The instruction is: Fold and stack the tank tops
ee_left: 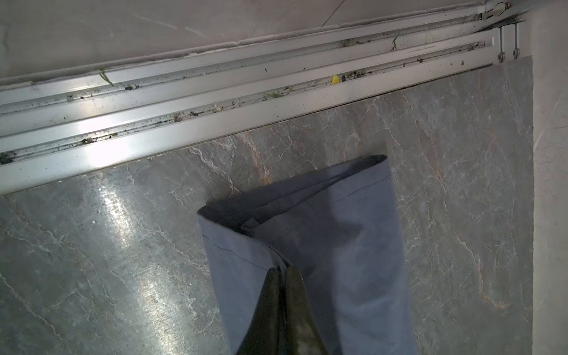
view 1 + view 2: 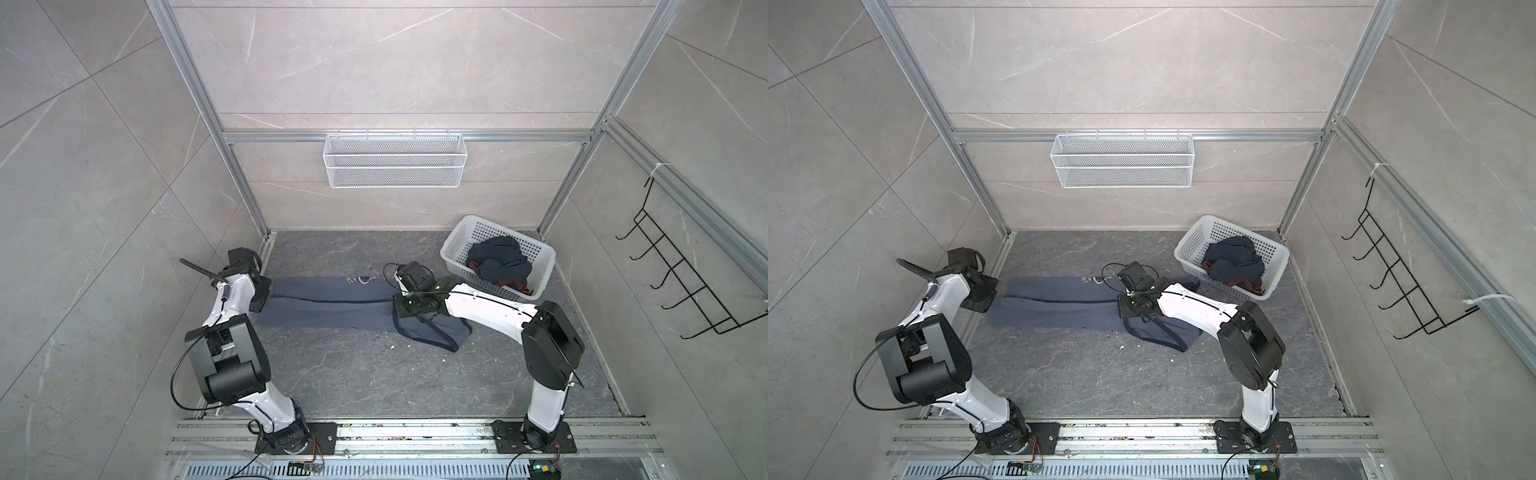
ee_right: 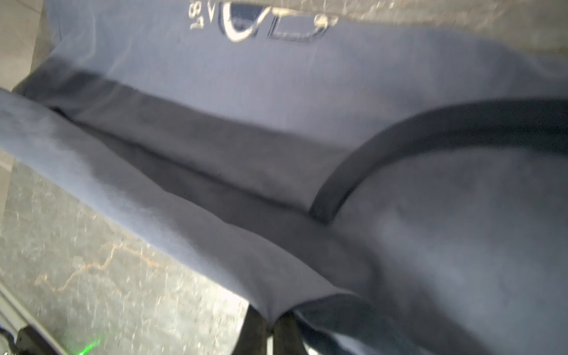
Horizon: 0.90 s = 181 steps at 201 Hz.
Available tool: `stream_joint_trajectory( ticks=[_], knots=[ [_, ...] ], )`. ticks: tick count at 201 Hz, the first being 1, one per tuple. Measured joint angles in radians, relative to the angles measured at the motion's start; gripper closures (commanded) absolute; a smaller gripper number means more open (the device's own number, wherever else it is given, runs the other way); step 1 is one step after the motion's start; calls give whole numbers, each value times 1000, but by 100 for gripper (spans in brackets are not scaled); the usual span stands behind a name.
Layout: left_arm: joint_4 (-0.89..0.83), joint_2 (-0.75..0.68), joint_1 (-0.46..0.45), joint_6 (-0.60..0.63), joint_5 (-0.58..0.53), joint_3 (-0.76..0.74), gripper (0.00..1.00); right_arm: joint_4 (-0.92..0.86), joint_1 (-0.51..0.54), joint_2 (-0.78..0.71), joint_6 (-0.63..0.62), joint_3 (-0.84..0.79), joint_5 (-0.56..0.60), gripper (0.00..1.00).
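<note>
- Blue top (image 2: 328,301) lies on the dark floor (image 2: 374,374). It is pulled long between the two arms, and its long sides are folded in to the middle.
- The right wrist view shows white letters (image 3: 258,24) on the blue top and a dark strap edge (image 3: 399,141) curving across it. In both top views the letters are only a tiny mark.
- The left wrist view shows the hem end, folded over on itself, near a silver rail (image 1: 215,101) by the wall.
- Only the top views show the strap end lying loose and bunched under the right arm.
- The navy top (image 2: 498,262) sits crumpled in the white basket (image 2: 455,245), with a bit of red showing. The basket stands at the back right, just beside the right wrist.
- The left gripper (image 1: 282,272) is clenched on the hem end, with cloth squeezed between its fingers.
- The right gripper (image 3: 272,322) is pinched on a fold near the straps. That view is blurry.
- In both top views the wrists hide the fingers.
- The left arm bends up by the left wall and points down. The right arm reaches low across the floor toward the middle.
- A wire basket (image 2: 392,160) hangs on the back wall, and a black hook rack (image 2: 685,282) hangs on the right wall.
</note>
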Motion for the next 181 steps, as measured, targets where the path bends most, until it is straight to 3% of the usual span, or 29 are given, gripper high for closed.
stream_joint_trajectory(
  ticks=[42,59,84,98,111,140,181],
  knots=[
    [-30,90,-4,0,-26,89,100,-3,-27,78,-31,82,-15,98],
    [-37,130,-10,0,-26,118,96,-3,-39,107,-38,108,-21,84],
    [-53,201,-21,9,-27,179,78,-6,-62,161,-50,158,-22,58],
    [-80,253,-23,26,-25,243,59,-23,-76,180,-67,179,-12,47],
    [-104,294,-24,53,-26,307,44,-42,-87,180,-70,183,7,42],
    [-145,310,-39,121,-38,383,22,-82,-101,107,-88,118,66,41],
    [-179,196,-150,199,-86,354,21,-152,-99,-228,-70,-154,145,44]
  ],
)
